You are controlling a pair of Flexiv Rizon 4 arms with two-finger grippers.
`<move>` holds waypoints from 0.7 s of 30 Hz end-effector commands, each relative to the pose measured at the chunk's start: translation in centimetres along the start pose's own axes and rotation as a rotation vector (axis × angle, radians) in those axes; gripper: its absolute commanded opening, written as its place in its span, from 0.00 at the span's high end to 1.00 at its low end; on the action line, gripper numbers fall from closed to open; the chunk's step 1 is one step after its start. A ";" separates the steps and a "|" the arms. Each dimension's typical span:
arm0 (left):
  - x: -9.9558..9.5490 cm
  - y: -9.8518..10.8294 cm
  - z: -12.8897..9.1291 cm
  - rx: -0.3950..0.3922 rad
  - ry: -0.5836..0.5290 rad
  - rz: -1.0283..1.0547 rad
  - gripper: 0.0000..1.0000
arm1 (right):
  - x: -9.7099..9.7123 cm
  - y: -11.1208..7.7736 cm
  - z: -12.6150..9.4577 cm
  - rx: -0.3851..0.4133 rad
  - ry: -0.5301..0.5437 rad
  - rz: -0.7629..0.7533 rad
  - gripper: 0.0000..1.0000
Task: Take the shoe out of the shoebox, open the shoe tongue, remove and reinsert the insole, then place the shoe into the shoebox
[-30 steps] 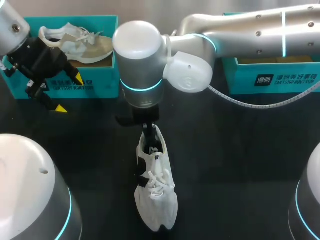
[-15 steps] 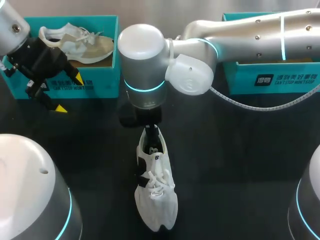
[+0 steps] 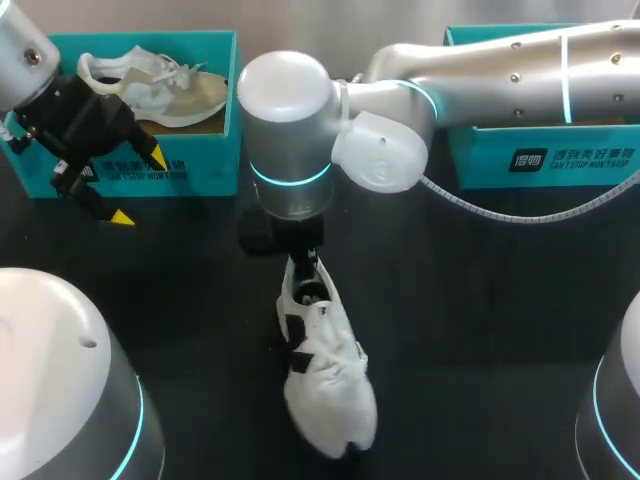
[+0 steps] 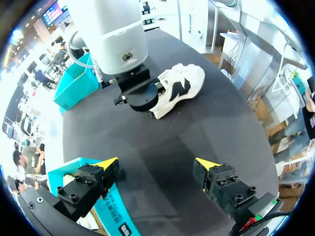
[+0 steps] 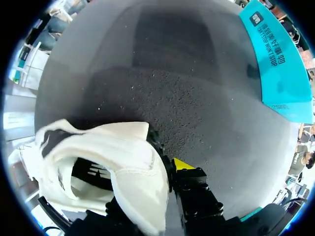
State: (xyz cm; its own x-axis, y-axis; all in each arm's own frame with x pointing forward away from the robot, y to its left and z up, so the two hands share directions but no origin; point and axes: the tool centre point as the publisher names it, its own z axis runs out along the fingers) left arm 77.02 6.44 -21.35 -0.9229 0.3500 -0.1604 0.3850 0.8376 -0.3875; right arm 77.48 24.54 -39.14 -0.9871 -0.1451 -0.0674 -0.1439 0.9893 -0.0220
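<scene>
The right gripper [image 3: 303, 262] is clamped on the heel of the white fabric lace-up shoe [image 3: 325, 385]. One yellow-tipped finger [image 5: 179, 164] presses the outside of the heel wall. The other is hidden, and I judge it to be inside the shoe's opening. The shoe stretches away from those fingers across the black table [image 3: 480, 330], toe farthest from them and laces up.

The left gripper [image 4: 157, 163] hangs with its fingers spread wide and nothing between them. It is well apart from the shoe, and a teal cardboard shoebox [image 3: 200, 160] holding a second, pale shoe [image 3: 150, 85] lies just beside one finger.

The step in hand looks like steadying the shoe so the tongue can be opened. To do it well, the right fingers should keep a firm pinch low on the heel and press the sole flat. The left fingers should come in ahead of them, over the laces. They should narrow first, catch only the tongue's edge and pull it toward the toe without dragging the shoe.
</scene>
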 end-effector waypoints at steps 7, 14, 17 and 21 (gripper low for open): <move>0.1 0.0 -0.1 -0.002 -0.001 0.000 0.00 | 0.1 -0.5 -3.6 0.014 -0.048 0.008 1.00; 0.1 0.0 -0.1 -0.002 -0.001 0.000 0.00 | -0.8 -1.8 -7.1 0.046 -0.067 0.024 1.00; 0.1 0.0 -0.1 -0.002 -0.001 0.000 0.00 | -1.2 -2.6 -8.7 0.054 -0.072 0.029 1.00; 0.1 0.0 -0.1 -0.002 -0.001 0.000 0.00 | -2.1 -3.9 -10.7 0.067 -0.076 0.059 1.00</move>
State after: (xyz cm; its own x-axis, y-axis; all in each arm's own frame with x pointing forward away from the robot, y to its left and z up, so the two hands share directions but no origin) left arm 77.02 6.44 -21.35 -0.9229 0.3501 -0.1604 0.3851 0.8376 -0.3875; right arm 79.26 22.31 -30.76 -0.9842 -0.0990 -0.1468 -0.0863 0.9921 -0.0905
